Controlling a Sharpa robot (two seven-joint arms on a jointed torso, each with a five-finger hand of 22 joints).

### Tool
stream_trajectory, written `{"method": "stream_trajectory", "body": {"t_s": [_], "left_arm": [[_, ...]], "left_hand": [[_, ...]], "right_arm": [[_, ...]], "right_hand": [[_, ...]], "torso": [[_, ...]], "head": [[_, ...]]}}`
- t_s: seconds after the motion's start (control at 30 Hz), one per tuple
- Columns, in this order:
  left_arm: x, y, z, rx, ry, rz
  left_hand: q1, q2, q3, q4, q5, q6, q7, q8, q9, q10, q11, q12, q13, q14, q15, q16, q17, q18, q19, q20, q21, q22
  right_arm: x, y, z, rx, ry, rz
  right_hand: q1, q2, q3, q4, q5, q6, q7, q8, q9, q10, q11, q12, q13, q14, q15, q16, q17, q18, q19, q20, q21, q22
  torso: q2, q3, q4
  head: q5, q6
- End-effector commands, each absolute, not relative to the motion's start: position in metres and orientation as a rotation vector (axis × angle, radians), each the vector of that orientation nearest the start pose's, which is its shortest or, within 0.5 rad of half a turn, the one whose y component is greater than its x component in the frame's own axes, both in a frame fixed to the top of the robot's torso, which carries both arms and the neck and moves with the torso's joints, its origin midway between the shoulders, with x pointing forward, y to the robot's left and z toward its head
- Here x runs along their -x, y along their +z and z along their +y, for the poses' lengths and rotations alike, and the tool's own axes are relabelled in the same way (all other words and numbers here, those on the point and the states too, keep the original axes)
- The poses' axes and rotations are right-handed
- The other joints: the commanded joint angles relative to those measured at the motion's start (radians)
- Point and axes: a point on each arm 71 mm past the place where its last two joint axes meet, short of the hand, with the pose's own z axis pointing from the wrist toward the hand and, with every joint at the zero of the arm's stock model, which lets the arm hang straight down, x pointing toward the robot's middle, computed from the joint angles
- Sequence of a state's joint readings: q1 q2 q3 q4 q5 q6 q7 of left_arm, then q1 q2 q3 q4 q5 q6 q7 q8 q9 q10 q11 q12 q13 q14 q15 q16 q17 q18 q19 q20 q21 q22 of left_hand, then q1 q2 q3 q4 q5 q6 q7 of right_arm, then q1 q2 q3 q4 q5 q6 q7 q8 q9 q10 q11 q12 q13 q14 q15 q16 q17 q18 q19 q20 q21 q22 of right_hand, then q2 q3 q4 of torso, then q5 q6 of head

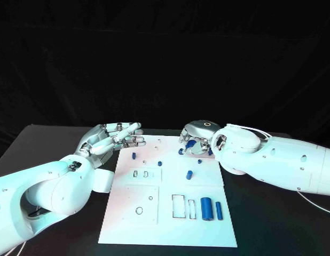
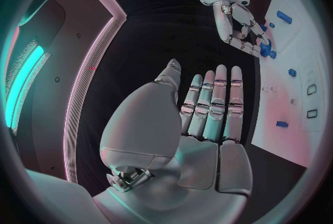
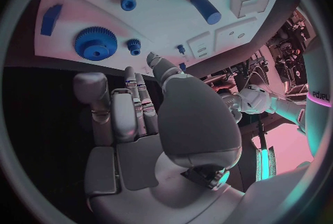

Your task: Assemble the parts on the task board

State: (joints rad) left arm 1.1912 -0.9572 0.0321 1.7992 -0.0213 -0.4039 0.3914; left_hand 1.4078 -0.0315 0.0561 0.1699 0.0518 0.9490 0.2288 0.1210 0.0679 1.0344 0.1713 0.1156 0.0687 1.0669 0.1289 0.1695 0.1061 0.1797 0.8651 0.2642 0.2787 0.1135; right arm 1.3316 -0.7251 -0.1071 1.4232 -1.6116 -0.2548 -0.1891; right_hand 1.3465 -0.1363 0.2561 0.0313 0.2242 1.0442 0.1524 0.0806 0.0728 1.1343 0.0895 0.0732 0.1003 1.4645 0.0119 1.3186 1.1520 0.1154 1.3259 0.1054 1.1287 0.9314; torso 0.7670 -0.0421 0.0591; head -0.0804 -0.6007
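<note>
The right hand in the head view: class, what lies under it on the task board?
Under the right hand, the right wrist view shows a blue gear on the task board. From the head view the fingers cover it.

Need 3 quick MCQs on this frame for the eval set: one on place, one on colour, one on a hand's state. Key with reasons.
1. Where does the large blue cylinder lie on the white task board?
A. far left corner
B. near right part
C. far right corner

2. Most of the parts on the board are:
A. blue
B. grey
C. red

3. The left hand:
A. grips the cylinder
B. presses flat on the board
C. holds nothing, fingers apart

Key: 1 B, the head view shows it by the near edge, right of the middle; 2 A, most pieces are blue; 3 C, its wrist view shows a bare palm.
</note>
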Motion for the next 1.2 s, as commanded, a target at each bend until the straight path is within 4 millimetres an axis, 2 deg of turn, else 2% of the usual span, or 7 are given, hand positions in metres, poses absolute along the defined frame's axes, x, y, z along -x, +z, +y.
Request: {"method": "stream_trajectory", "body": {"t_s": [0.03,0.3,0.53,1.07,1.2], "left_arm": [[-0.441,-0.131,0.187,1.047,-1.677,1.39],[-0.44,-0.13,0.187,1.047,-1.679,1.393],[-0.44,-0.13,0.187,1.047,-1.679,1.394],[-0.439,-0.13,0.187,1.048,-1.677,1.396],[-0.439,-0.13,0.188,1.049,-1.674,1.396]], "left_hand": [[-0.002,0.008,-0.003,-0.003,0.0,0.001,-0.007,-0.003,-0.002,-0.004,0.0,-0.006,-0.002,0.007,0.0,-0.003,0.002,0.006,0.008,0.002,0.003,0.001],[-0.001,0.009,-0.005,-0.005,0.0,-0.002,-0.006,-0.007,-0.002,-0.007,0.001,-0.011,-0.002,0.006,0.001,-0.006,0.002,0.005,0.008,0.002,0.003,0.0],[-0.001,0.009,-0.006,-0.006,0.0,-0.003,-0.005,-0.008,-0.002,-0.009,0.002,-0.014,-0.002,0.006,0.001,-0.009,0.002,0.005,0.008,0.001,0.003,0.0],[-0.001,0.009,-0.007,-0.007,0.0,-0.004,-0.004,-0.01,-0.002,-0.01,0.003,-0.016,-0.003,0.005,0.002,-0.01,0.002,0.005,0.008,0.001,0.003,-0.001],[-0.001,0.009,-0.008,-0.007,0.0,-0.005,-0.003,-0.011,-0.002,-0.011,0.003,-0.017,-0.003,0.005,0.002,-0.011,0.002,0.005,0.008,0.001,0.002,-0.001]], "right_arm": [[-0.519,-0.154,-0.171,0.388,0.39,1.632],[-0.521,-0.158,-0.168,0.398,0.386,1.654],[-0.524,-0.16,-0.166,0.399,0.388,1.667],[-0.527,-0.166,-0.166,0.393,0.392,1.696],[-0.528,-0.166,-0.168,0.388,0.391,1.702]], "right_hand": [[0.01,0.0,0.005,0.006,0.005,0.0,-0.004,-0.008,0.001,0.001,0.0,-0.003,0.002,0.053,-0.007,0.041,0.053,-0.016,0.023,0.001,0.057,0.074],[0.003,-0.011,0.003,0.015,0.009,-0.008,-0.007,-0.012,-0.001,-0.019,0.003,-0.008,0.0,0.055,-0.003,0.08,0.102,-0.018,0.02,0.004,0.082,0.106],[0.008,0.0,0.014,0.018,0.018,0.002,-0.01,-0.007,0.002,-0.009,0.0,-0.002,0.003,0.057,-0.005,0.099,0.127,-0.021,0.026,0.004,0.104,0.137],[0.015,0.015,0.05,0.021,0.024,0.028,-0.006,0.0,0.006,0.015,-0.001,0.0,0.003,0.057,-0.005,0.115,0.144,-0.025,0.028,0.005,0.129,0.171],[0.02,0.025,0.07,0.022,0.028,0.043,-0.005,0.005,0.008,0.027,-0.002,0.001,0.003,0.056,-0.005,0.118,0.147,-0.025,0.026,0.004,0.133,0.177]], "torso": [[0.004,-0.0017,0.0046],[0.009,-0.0027,0.0119],[0.012,-0.0041,0.0129],[0.018,-0.0054,0.019],[0.019,-0.006,0.019]], "head": [[-0.004,0.0],[-0.007,-0.003],[-0.011,0.0],[-0.013,-0.004],[-0.013,-0.004]]}}
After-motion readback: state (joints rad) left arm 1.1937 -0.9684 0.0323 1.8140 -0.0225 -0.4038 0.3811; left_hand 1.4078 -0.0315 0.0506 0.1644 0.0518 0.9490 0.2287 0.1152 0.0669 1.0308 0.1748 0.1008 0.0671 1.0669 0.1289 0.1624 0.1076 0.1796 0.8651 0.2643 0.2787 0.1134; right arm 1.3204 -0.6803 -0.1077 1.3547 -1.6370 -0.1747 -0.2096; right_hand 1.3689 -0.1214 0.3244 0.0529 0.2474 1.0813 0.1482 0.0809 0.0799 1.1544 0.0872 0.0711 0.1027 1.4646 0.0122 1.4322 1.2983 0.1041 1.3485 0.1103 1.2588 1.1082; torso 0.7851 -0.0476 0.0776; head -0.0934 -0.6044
